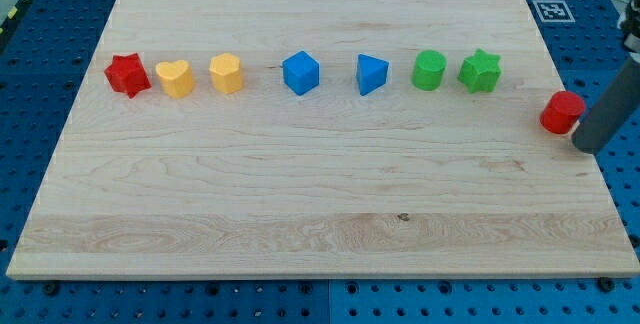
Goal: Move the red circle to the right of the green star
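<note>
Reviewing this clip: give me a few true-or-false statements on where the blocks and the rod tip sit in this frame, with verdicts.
1. The red circle lies to the view's right of the green star. True.
2. My tip is at the view's left of the red circle. False: it is just to its right.
3. The red star is the leftmost block in the row. True.
4. The two yellow blocks lie between the blue blocks. False: the yellow heart and the other yellow block lie left of both.

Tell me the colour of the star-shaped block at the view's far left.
Red: the star block at the left end of the row, seen plainly in the camera view.
</note>
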`<state>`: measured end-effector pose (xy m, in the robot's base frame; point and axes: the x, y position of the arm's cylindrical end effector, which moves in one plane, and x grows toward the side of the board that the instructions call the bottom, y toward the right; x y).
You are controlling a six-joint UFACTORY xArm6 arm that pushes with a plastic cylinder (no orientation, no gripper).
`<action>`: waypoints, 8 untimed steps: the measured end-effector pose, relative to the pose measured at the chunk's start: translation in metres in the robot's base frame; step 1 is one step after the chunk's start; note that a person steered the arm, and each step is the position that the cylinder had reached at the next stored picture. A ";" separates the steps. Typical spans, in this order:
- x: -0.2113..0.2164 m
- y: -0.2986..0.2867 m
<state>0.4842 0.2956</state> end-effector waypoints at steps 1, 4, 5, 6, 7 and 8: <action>-0.019 -0.014; 0.005 -0.034; -0.003 -0.037; -0.027 -0.037; -0.051 -0.037; -0.061 -0.037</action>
